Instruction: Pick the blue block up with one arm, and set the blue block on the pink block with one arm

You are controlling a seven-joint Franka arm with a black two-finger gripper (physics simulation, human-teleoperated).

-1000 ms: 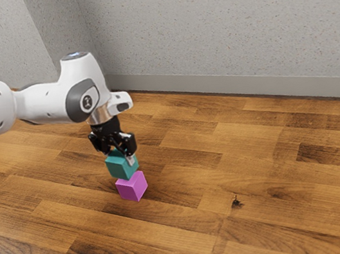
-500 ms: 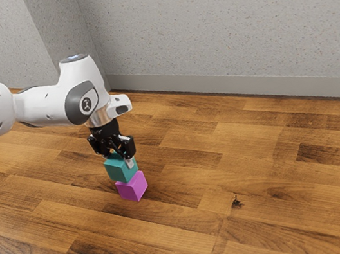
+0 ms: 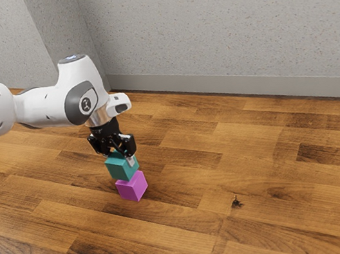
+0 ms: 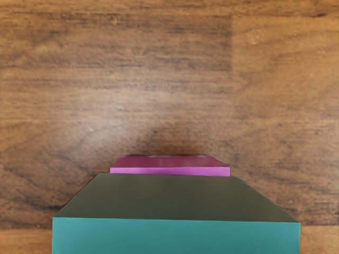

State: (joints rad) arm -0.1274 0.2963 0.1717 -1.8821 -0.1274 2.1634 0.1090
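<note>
The blue block [image 3: 122, 168], teal in shade, is held just above the pink block [image 3: 132, 187] on the wooden floor, slightly offset toward the exterior view's left. My gripper [image 3: 118, 154] points straight down over the blocks, and its black fingers [image 3: 125, 145] clasp the blue block's upper part from two sides. In the wrist view the blue block [image 4: 175, 217] lies just under my hand, with a strip of the pink block [image 4: 169, 164] showing beyond its far edge.
Wooden floor [image 3: 262, 170] stretches bare around the blocks. A grey wall with a skirting board [image 3: 248, 84] runs along the back. A small dark mark [image 3: 236, 202] lies on the planks to the exterior view's right of the blocks.
My hand has come down a little with the blue block, leaving a small gap above the pink block. The pink block has stayed put.
</note>
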